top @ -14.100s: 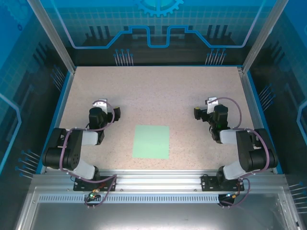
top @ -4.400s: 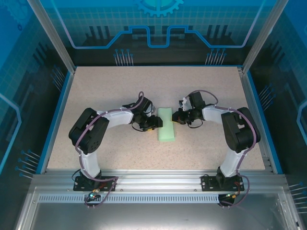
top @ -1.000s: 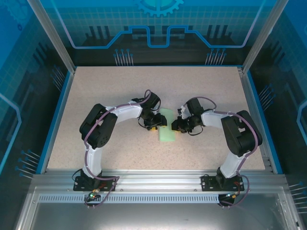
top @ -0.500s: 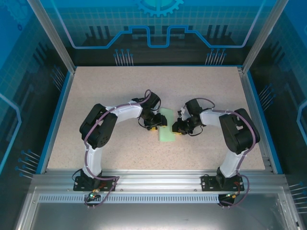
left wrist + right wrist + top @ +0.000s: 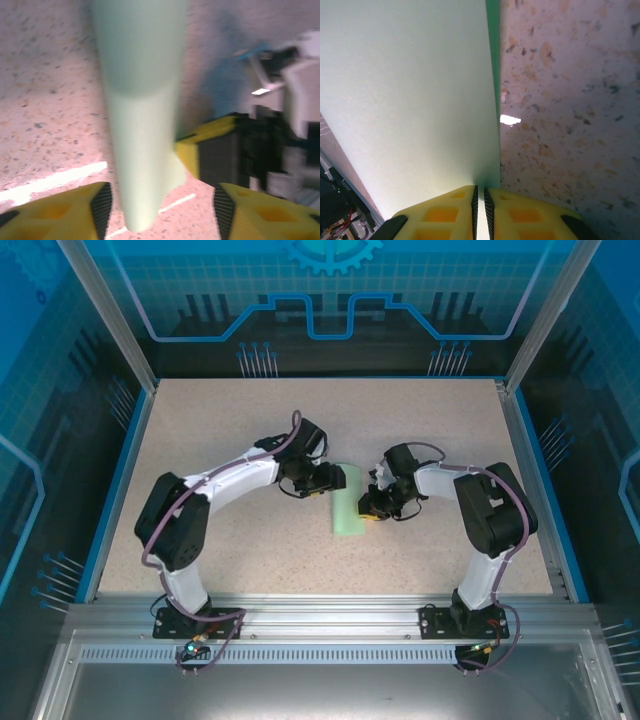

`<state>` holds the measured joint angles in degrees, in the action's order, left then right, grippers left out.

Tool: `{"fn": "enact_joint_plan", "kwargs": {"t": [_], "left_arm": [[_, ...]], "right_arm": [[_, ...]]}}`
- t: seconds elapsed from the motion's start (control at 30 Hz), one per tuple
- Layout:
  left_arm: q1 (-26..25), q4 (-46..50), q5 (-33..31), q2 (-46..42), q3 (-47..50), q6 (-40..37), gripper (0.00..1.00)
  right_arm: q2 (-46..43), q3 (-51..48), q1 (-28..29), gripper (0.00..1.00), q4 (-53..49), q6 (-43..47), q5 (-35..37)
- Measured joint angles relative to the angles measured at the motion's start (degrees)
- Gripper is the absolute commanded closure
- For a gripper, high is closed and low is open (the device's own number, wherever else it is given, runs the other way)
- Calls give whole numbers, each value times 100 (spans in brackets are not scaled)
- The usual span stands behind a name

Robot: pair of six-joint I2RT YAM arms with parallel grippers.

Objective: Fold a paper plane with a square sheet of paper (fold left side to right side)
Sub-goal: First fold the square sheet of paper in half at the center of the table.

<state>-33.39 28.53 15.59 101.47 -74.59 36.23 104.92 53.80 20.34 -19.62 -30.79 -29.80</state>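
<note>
Swung out to the left since half a second earlier, speaking of the left arm's elbow, with the left claw (image 5: 328, 480) carried toward the far end of the strip; hardly shifted on the right side.

Lies folded in half, as to the square sheet of paper (image 5: 349, 514), near the middle of the worktop (image 5: 250, 420), now a narrow doubled strip. Runs with its long axis from near to far, tilted only a touch, one short end toward the arm bases and the other toward the back wall (no point formed yet, so no nose to speak of). Looks rounded rather than pressed flat along the folded side in the left wrist view, so probably not yet creased hard.

Pinched at the right long edge by the right claw (image 5: 372, 507), jaws almost closed on the stacked edges, likely to keep them matched while the fold is set. Stands about half wide on the left, yellow fingers (image 5: 60, 215) apart on either side of the strip's end with gaps showing, gripping nothing; seemingly placed to press along the fold.
</note>
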Motion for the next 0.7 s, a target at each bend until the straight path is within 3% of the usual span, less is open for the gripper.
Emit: {"fn": "enact_joint_plan", "kwargs": {"t": [0.2, 0.7], "left_arm": [[-116, -481, 557, 42, 61, -11, 62], [-317, -636, 726, 1266, 44, 114, 68]], "right_arm": [[11, 44, 26, 84, -59, 0, 63], [22, 136, 76, 84, -210, 26, 195]]}}
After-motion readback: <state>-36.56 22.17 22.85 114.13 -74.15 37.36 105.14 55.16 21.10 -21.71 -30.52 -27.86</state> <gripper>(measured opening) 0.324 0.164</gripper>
